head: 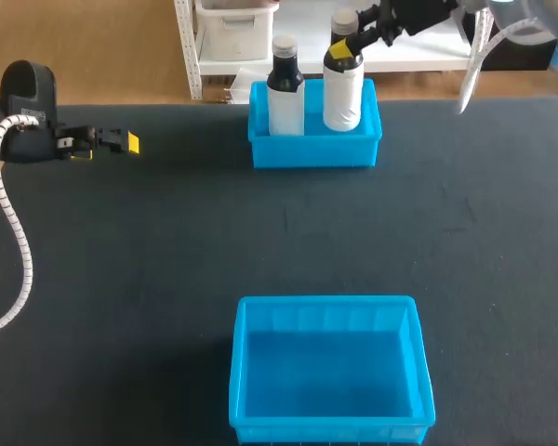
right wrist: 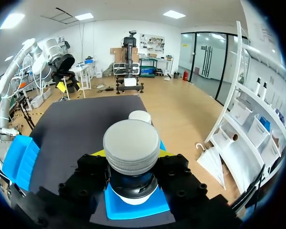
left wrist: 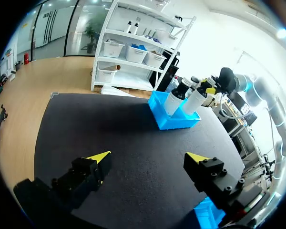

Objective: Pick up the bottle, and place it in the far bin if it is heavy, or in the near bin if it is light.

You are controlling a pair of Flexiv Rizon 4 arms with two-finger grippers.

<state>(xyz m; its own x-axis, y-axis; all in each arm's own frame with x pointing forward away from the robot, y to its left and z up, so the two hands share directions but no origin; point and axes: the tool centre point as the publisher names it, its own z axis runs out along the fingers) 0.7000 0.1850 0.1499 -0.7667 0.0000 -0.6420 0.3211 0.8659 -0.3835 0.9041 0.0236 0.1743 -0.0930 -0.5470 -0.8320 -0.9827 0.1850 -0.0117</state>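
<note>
Bottle [head: 342,93] with the grey cap stands upright in the far bin [head: 312,149], on its right side, and the right gripper [head: 344,46] has it by the neck just under the cap. From the right wrist view it's clear: the bottle [right wrist: 131,148] sits squarely between the 2 fingers [right wrist: 174,174], 1 pressed against each side of the neck, closed in tight on it. Blue floor of the far bin [right wrist: 133,207] shows below the bottle. Whether its base touches the bin floor, I cannot tell.

A 2nd bottle [head: 285,93], white body with a dark shoulder, stands just beside it on the bin's left side, also upright. Its cap [right wrist: 140,116] peeks out right behind the held one in the right wrist view.

Over on the left, the left gripper [head: 121,142] hovers low above the black table [head: 167,260], near the table's far left, well apart from both bins. The left wrist view shows its fingers [left wrist: 99,156] spread wide with nothing between them, only bare table beneath. Ahead of them sit the far bin [left wrist: 174,121], both bottles, and the right gripper [left wrist: 212,88] on the farther bottle's neck.

The near bin [head: 237,372] sits at the table's near edge, with nothing inside it.
</note>
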